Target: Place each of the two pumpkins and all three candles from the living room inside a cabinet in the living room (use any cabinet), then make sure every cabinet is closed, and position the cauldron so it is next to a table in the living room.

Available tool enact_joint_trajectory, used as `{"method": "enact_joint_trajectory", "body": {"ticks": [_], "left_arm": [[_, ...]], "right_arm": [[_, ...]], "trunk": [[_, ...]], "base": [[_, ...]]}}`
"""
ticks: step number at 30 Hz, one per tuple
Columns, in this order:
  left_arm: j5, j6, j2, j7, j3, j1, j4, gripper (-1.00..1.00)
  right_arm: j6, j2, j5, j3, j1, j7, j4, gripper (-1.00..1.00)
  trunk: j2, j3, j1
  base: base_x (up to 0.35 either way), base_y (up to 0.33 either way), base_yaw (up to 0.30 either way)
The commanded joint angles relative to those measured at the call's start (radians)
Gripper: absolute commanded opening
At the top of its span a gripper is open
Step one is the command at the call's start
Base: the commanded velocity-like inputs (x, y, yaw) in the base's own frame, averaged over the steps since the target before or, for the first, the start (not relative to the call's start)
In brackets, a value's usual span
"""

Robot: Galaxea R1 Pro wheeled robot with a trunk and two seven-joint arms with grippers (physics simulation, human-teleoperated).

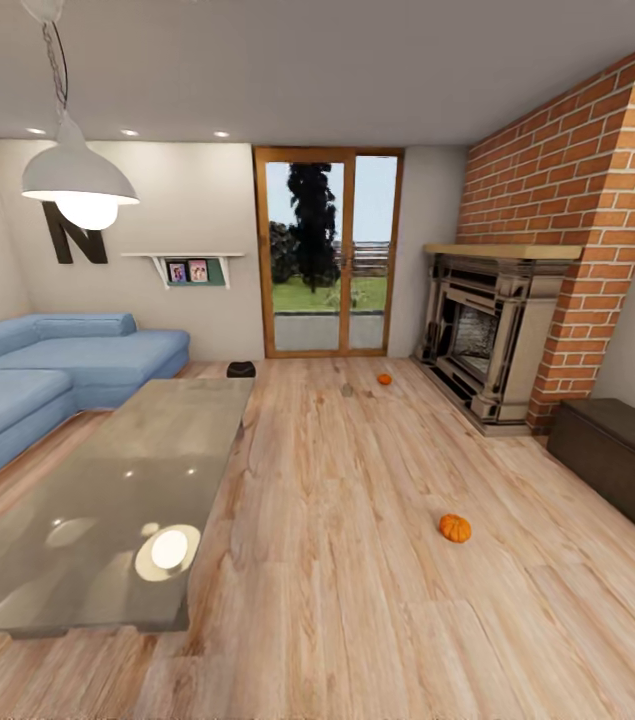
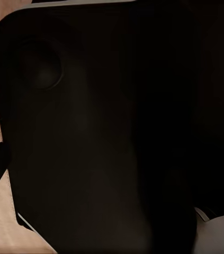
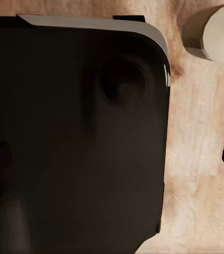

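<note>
One orange pumpkin [image 1: 455, 528] lies on the wood floor right of centre, a short way from the dark-brown cabinet [image 1: 622, 460] at the right wall, whose fronts look shut. A second pumpkin [image 1: 384, 379] lies far back near the fireplace, with a small grey candle [image 1: 347, 390] just left of it. The black cauldron [image 1: 241, 369] sits on the floor beyond the far end of the glossy grey table [image 1: 87, 520]. Both wrist views look onto a dark robot panel over the floor. A dark finger sliver shows at each picture's edge, and the jaws' state is unreadable.
A blue L-shaped sofa [image 1: 27, 375] runs along the left behind the table. The grey-black fireplace [image 1: 487, 340] stands in a red-brick chimney at the right. Glass doors [image 1: 329, 255] close the far wall. Wide bare floor lies between the table and the cabinet.
</note>
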Motion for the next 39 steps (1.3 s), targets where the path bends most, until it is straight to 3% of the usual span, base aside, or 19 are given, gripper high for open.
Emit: {"method": "enact_joint_trajectory", "body": {"ticks": [1,19,39], "left_arm": [[0.000,0.000,0.000,0.001,0.000,0.001,-0.002,1.00],[-0.001,0.000,0.000,-0.002,0.000,0.000,-0.002,1.00],[-0.001,0.000,0.001,-0.005,0.000,0.001,-0.002,1.00]], "right_arm": [[0.000,0.000,0.000,-0.001,-0.001,0.000,0.000,1.00],[0.000,0.000,0.000,-0.001,-0.001,0.000,0.000,1.00],[0.000,0.000,0.000,-0.001,0.000,0.000,0.000,1.00]], "trunk": [[0.000,-0.001,0.000],[0.000,-0.001,0.000],[0.000,-0.001,0.000]], "base": [[-0.065,-0.106,0.000],[-0.019,-0.058,0.000],[-0.216,0.000,0.000]]}}
